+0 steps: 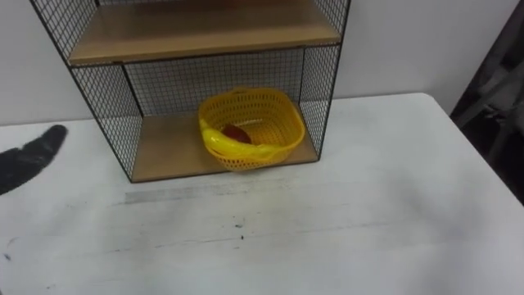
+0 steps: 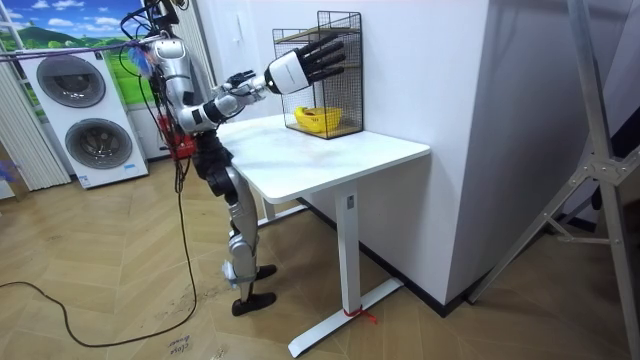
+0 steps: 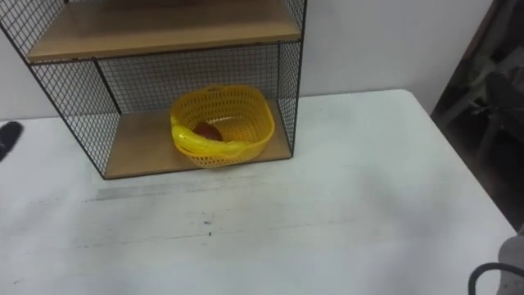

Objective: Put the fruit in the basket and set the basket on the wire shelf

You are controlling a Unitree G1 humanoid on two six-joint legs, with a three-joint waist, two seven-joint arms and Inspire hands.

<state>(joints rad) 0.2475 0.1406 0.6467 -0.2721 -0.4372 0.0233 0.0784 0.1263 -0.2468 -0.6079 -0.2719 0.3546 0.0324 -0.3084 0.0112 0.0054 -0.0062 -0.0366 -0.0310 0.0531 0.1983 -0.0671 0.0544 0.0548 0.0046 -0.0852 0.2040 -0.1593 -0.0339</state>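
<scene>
- Placement looks complete: the yellow plastic lattice basket (image 1: pixel 251 127) stands on the lower wooden board of the black wire-mesh shelf (image 1: pixel 102 102), toward the shelf's right side and close to the board's front edge.
- Inside the basket, a yellow banana (image 1: pixel 233 147) lies along the front rim, with a dark red round fruit (image 1: pixel 237 133) just behind it.
- The shelf itself stands at the back of the white table (image 1: pixel 368 213).
- The left hand (image 1: pixel 33 156) hangs well to the shelf's left, apart from the basket. The room view shows the right hand released, fingers straight and spread, holding nothing.
- The right hand (image 3: pixel 503 274) shows far to the shelf's right and low.
- Handling, as a judgement: the basket is probably light, with thin, slightly springy walls. The stiffer rim is the best place to hold it, and it should be kept level because the round fruit can roll and the banana bruises easily.
</scene>
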